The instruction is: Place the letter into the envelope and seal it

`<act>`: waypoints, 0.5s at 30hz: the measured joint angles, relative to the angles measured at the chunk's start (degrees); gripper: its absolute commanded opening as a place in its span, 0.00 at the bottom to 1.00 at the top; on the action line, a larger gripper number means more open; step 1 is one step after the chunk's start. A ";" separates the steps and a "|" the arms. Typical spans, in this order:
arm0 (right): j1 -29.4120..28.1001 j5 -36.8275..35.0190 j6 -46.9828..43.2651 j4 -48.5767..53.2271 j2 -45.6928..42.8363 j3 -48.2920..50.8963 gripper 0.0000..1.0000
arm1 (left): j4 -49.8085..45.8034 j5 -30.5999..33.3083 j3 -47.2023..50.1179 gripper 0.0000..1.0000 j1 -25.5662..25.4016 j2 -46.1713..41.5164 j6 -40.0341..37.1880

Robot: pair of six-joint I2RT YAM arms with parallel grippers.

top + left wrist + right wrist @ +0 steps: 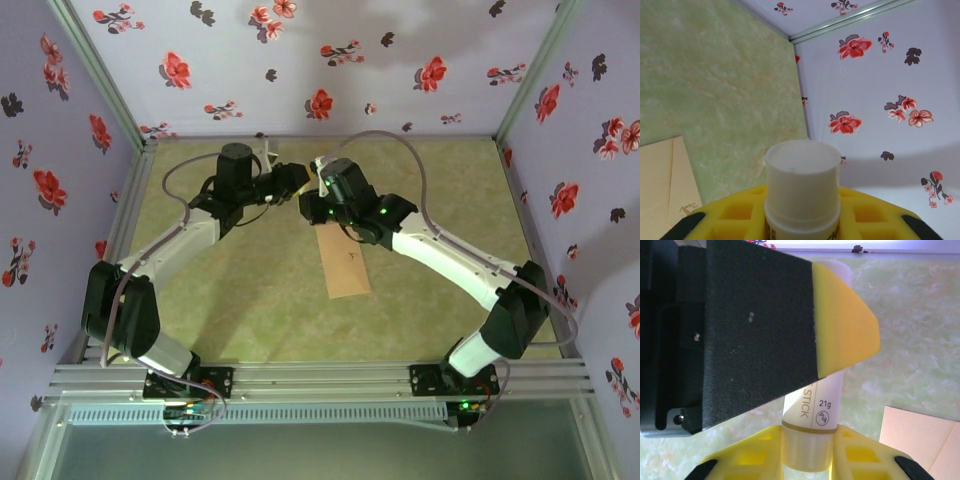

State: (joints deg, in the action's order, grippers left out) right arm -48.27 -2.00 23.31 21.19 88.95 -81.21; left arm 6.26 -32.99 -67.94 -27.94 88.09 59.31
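Note:
The tan envelope (345, 262) lies flat on the green mat, just in front of the two grippers. Its corner also appears in the left wrist view (660, 185) and the right wrist view (920, 440). Above the mat, both grippers meet at a white glue stick (816, 405). My left gripper (802, 217) is shut on the stick's body, and its wider white end (801, 170) pokes out past the yellow fingers. My right gripper (806, 457) is opening at the stick's ribbed end. The left gripper's black and yellow finger (840, 325) crosses over the stick. The letter is out of view.
Flowered walls (330, 60) enclose the mat on three sides, with a metal frame (320, 380) along the near edge. Both arm elbows (120, 305) reach out toward the side walls. Bare mat (250, 300) lies left of the envelope.

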 measured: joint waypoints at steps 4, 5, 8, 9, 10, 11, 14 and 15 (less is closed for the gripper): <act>0.09 1.25 -0.66 -0.37 -0.15 0.72 0.53 | -0.46 -1.42 -0.92 0.00 -1.03 0.02 -0.83; 0.33 2.25 -0.59 -0.81 -0.55 1.49 0.57 | -0.37 -2.21 -1.03 0.00 -1.51 0.04 -1.14; 1.40 4.90 0.26 -1.81 -3.39 5.62 0.62 | -0.26 -4.15 -1.03 0.00 -2.19 0.35 -2.56; 1.92 5.99 0.55 -2.01 -4.92 7.32 0.63 | -0.31 -4.68 -1.03 0.00 -2.16 0.61 -3.28; 2.56 6.86 0.85 -1.99 -6.36 8.74 0.63 | -0.31 -4.81 -1.03 0.00 -2.03 0.87 -4.07; 3.56 8.26 1.01 -1.90 -8.33 10.45 0.63 | -0.33 -4.98 -0.98 0.00 -1.75 1.16 -5.01; 7.02 10.80 1.36 -1.20 -14.27 14.08 0.65 | -0.52 -4.74 -0.13 0.00 -0.90 1.31 -9.84; 8.22 11.26 1.36 -0.79 -16.37 15.02 0.65 | -0.50 -4.24 0.33 0.00 -0.70 1.31 -12.13</act>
State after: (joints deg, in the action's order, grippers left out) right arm -40.05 9.26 24.67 20.40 72.58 -66.19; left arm 5.76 -37.23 -67.61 -28.64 89.41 47.18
